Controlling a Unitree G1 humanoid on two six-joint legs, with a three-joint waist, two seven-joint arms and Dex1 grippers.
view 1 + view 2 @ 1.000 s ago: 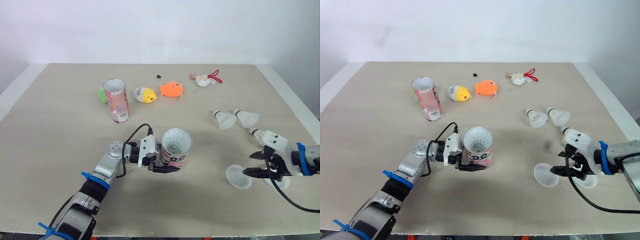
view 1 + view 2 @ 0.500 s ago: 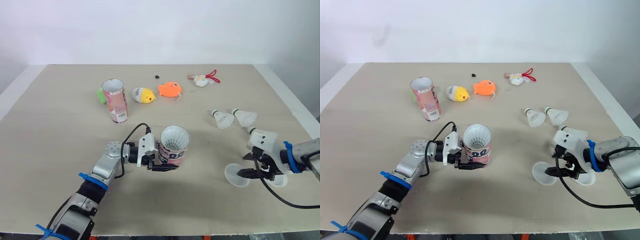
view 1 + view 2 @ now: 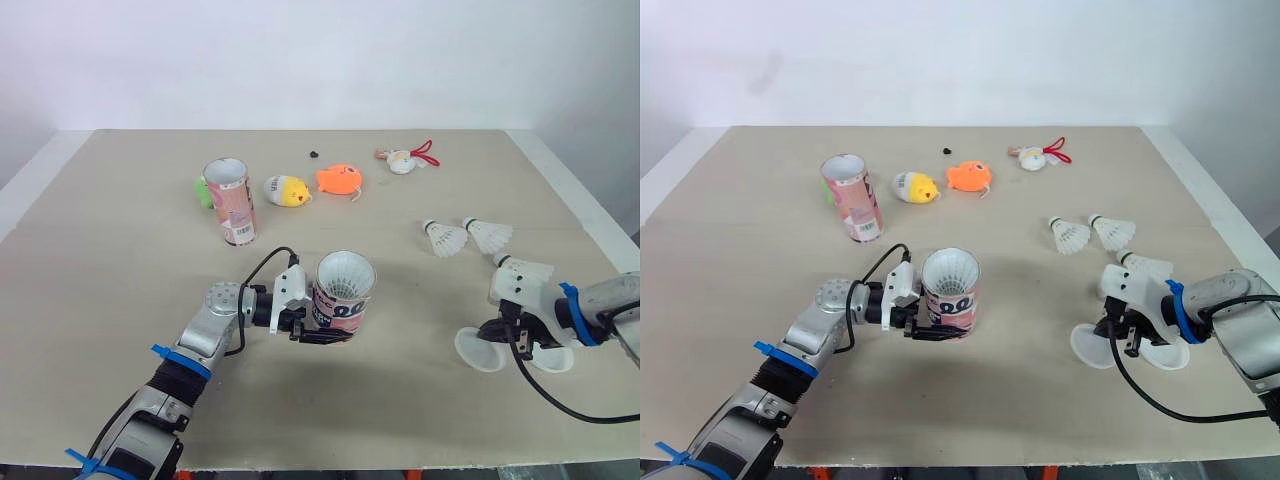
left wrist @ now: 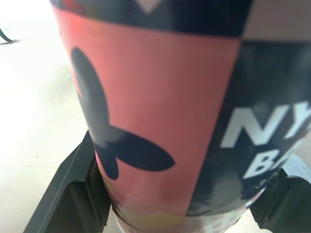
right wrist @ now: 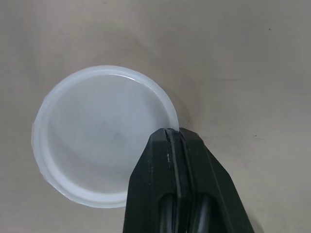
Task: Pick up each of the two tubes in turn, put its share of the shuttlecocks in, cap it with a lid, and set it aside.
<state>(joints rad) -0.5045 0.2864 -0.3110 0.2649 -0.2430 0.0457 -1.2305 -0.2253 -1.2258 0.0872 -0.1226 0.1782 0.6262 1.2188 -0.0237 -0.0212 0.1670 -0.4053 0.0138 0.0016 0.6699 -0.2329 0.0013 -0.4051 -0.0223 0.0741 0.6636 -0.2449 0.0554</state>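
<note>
The change we see is on the right: a second ago the right gripper had its black fingers spread at the translucent lid, and now they are pressed together at the lid's rim. In the right wrist view the closed fingers lie over the rim nearest them, so we judge the rim is pinched, though the contact itself is hidden. The lid sits at the front right of the table, just beside a second lid. The left gripper has hardly moved. Its jaws are clamped on either side of the pink and dark tube, which stands upright at the table's front centre with white shuttlecock feathers showing in its mouth. We take it this tube is filled and capping is next. Three loose shuttlecocks and the other open tube are still waiting.
</note>
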